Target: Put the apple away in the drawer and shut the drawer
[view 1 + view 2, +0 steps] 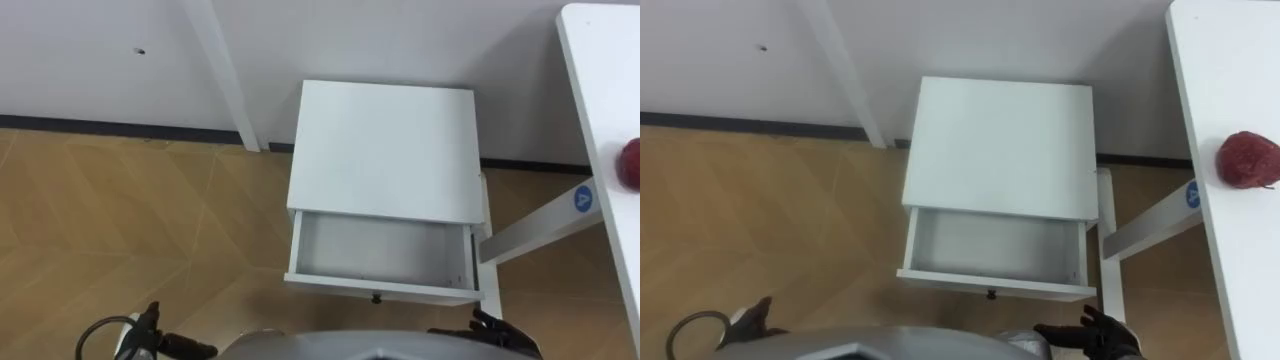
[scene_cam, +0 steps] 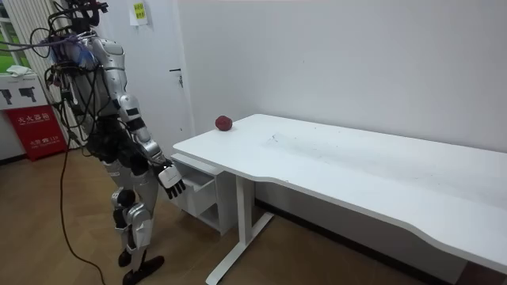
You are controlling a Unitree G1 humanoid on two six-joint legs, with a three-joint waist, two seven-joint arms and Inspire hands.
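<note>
A dark red apple (image 1: 1248, 160) lies on the white desk (image 1: 1210, 60) at my right, near its edge; the room view shows the apple (image 2: 224, 123) at the desk's far corner. Straight ahead stands a small white cabinet (image 1: 385, 150) with its top drawer (image 1: 380, 290) pulled out towards me and nothing in it. My right hand (image 1: 1092, 337) hangs low before the drawer's right front corner, fingers spread and holding nothing. My left hand (image 1: 160, 335) hangs at the lower left, fingers relaxed, also holding nothing. I stand upright facing the cabinet.
The desk's slanted white leg brace (image 1: 540, 225) runs beside the cabinet's right side. A white upright post (image 1: 225, 70) stands against the wall left of the cabinet. Wooden floor (image 1: 120, 220) lies to the left. A red box (image 2: 36, 131) stands behind me.
</note>
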